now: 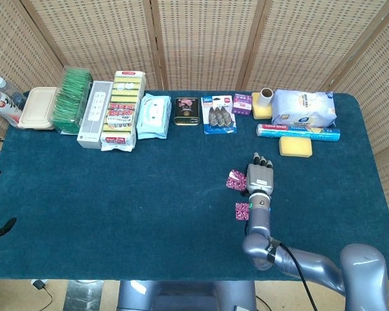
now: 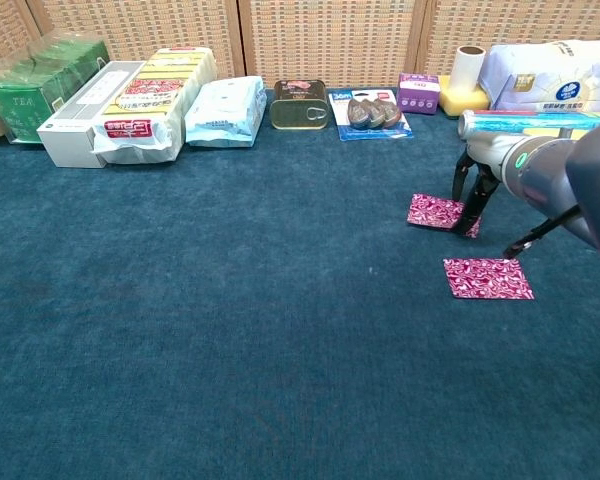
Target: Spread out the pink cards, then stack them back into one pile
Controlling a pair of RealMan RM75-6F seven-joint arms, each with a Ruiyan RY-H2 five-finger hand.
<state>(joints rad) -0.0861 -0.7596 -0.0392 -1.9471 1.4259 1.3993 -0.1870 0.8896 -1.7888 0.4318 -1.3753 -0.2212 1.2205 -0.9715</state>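
A small pile of pink patterned cards point(image 2: 436, 212) lies on the blue cloth right of centre, also seen from the head as the pile point(image 1: 235, 180). One single pink card point(image 2: 487, 278) lies flat nearer to me, the same card point(image 1: 242, 210) in the head view. My right hand point(image 2: 477, 190) stands over the pile's right edge with its fingertips point(image 2: 471, 222) touching the cards; from the head view the right hand point(image 1: 260, 176) shows its fingers apart and pointing away. It pinches no card. My left hand shows only at the left edge of the head view.
Along the back edge stand a tea box point(image 2: 35, 88), sponge packs point(image 2: 150, 95), wipes point(image 2: 225, 108), a tin point(image 2: 299, 104), a blister pack point(image 2: 371, 112), a foil roll point(image 1: 298, 132) and a yellow sponge point(image 1: 294, 147). The blue table cloth point(image 2: 230, 300) stretches to the left.
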